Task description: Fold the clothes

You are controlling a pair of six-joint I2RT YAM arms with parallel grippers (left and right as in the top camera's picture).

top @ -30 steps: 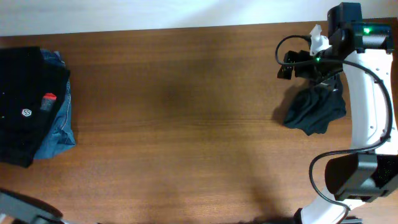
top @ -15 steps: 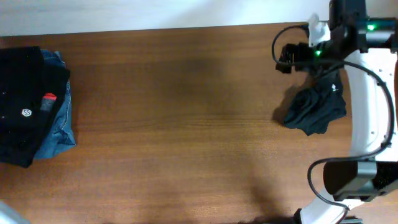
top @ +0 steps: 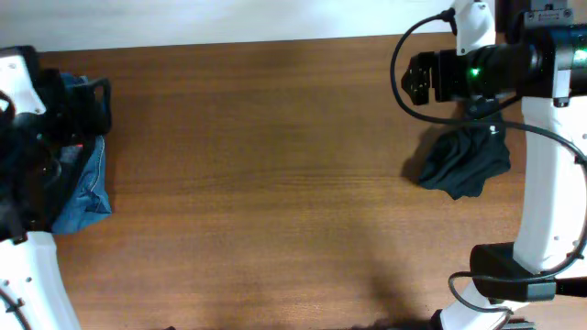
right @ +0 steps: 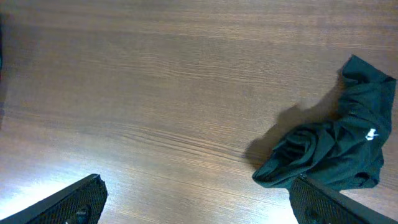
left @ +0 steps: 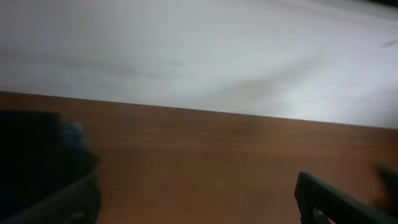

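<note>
The left arm has swung into the overhead view; a second ago only a bit of it showed at the lower left corner. Its jaws stand apart. The black pile, blurred, sits ahead of their left-hand finger, with blue denim showing beside it. The right arm has lifted and turned its wrist a little. Its jaws are also wide apart and hold nothing. The crumpled black garment lies unmoved on the worktop, ahead of the right-hand finger and not between the jaws.
</note>
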